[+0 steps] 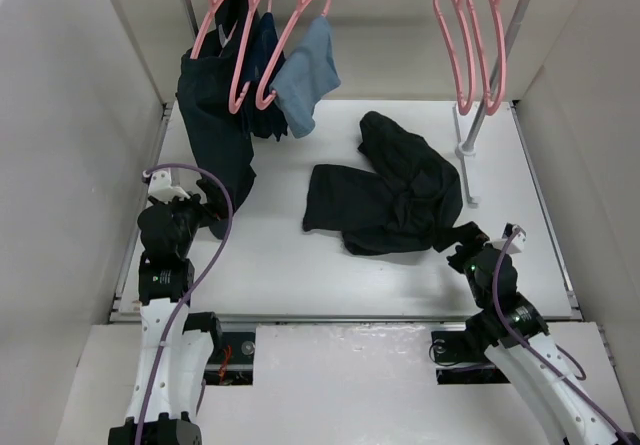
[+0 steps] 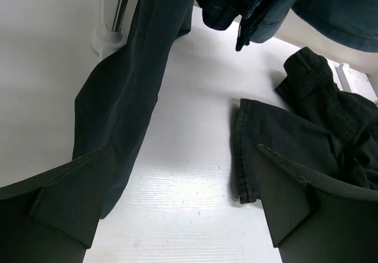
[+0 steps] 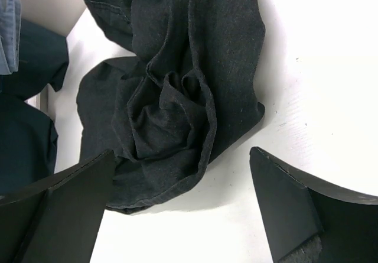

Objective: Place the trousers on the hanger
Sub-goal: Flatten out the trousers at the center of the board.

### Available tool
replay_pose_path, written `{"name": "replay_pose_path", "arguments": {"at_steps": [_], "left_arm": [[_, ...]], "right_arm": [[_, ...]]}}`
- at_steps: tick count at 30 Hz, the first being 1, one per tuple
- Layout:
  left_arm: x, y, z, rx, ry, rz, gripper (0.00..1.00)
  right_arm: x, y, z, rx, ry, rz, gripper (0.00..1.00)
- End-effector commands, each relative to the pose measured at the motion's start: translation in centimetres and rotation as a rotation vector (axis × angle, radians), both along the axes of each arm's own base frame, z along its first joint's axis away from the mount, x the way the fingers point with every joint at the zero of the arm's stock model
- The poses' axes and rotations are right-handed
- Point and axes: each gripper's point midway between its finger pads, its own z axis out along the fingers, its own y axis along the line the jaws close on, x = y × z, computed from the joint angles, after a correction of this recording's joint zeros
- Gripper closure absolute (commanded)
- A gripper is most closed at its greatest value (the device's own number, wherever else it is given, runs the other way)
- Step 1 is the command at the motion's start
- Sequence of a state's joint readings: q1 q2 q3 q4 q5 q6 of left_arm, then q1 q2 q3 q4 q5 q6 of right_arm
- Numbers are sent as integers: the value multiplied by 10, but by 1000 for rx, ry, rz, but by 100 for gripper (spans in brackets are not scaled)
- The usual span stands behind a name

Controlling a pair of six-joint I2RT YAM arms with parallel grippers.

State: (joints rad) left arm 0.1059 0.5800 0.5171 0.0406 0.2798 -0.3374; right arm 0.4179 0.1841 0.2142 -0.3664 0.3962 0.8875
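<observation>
The black trousers (image 1: 390, 190) lie crumpled on the white table (image 1: 270, 265), right of centre. They also show in the left wrist view (image 2: 295, 133) and the right wrist view (image 3: 177, 80). Empty pink hangers (image 1: 468, 35) hang on the rack at the back right. My left gripper (image 1: 208, 210) is open and empty, raised beside the hanging navy-teal garment, with the trousers off to its right. My right gripper (image 1: 466, 237) is open and empty, right at the near right edge of the trousers, not touching them. In the wrist views the left gripper (image 2: 180, 156) and right gripper (image 3: 182, 156) stand with jaws wide apart.
A dark navy-teal garment (image 1: 212, 115) hangs from a pink hanger (image 1: 215, 15) at the back left and drapes onto the table. A small light blue cloth (image 1: 305, 75) hangs beside it. The rack's white foot and pole (image 1: 468, 150) stand at the right. White walls enclose the table.
</observation>
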Motion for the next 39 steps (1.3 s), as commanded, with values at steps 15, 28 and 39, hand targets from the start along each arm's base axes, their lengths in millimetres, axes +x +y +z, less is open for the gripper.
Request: {"name": "replay_pose_path", "arguments": {"at_steps": [15, 28, 39], "left_arm": [[-7, -23, 27, 255, -140, -226, 0], [-34, 6, 25, 874, -35, -353, 0], [-27, -16, 30, 734, -72, -408, 0]], "right_arm": [[65, 21, 16, -376, 322, 46, 0], [86, 186, -21, -585, 334, 689, 100], [-18, 339, 79, -597, -94, 1272, 12]]}}
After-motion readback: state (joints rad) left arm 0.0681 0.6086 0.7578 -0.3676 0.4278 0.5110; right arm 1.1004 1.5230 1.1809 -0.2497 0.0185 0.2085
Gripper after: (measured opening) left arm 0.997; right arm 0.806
